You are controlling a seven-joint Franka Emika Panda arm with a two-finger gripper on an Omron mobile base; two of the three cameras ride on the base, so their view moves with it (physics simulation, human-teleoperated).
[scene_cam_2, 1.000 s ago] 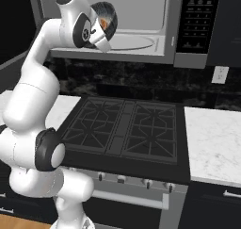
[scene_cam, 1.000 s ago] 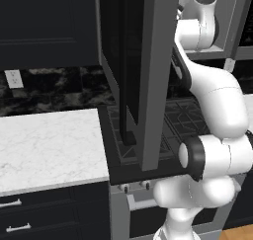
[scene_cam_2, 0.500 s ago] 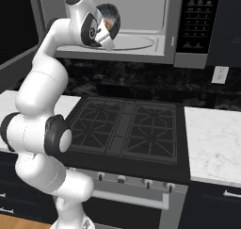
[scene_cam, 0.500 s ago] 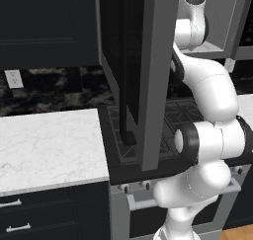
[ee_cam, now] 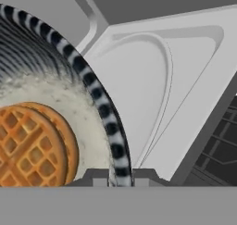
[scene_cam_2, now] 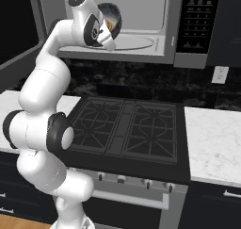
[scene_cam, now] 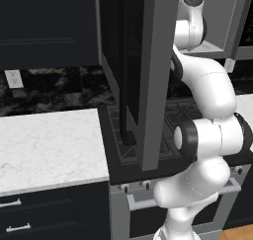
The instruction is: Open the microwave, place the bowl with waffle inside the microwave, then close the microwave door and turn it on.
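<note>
The pincer [ee_cam: 120, 177] grips the bowl's [ee_cam: 99, 99] rim, waffle [ee_cam: 32, 145] inside; microwave [scene_cam_2: 155, 44] open ahead, placing, closing, starting remain.

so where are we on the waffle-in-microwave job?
Done: the dark glass microwave door stands open. In hand: the claw grips the rim of the round dark grey bowl holding the golden grid-patterned waffle, at the mouth of the grey microwave. Left: set it on the white turntable, close, start.

Looked like a home kitchen: black gas stove [scene_cam_2: 127, 129] under an open microwave [scene_cam_2: 141, 30], white marble countertop [scene_cam: 47, 145], dark cabinets [scene_cam: 44, 26], wall outlet [scene_cam_2: 219, 74], perhaps wood flooring, barely visible.
</note>
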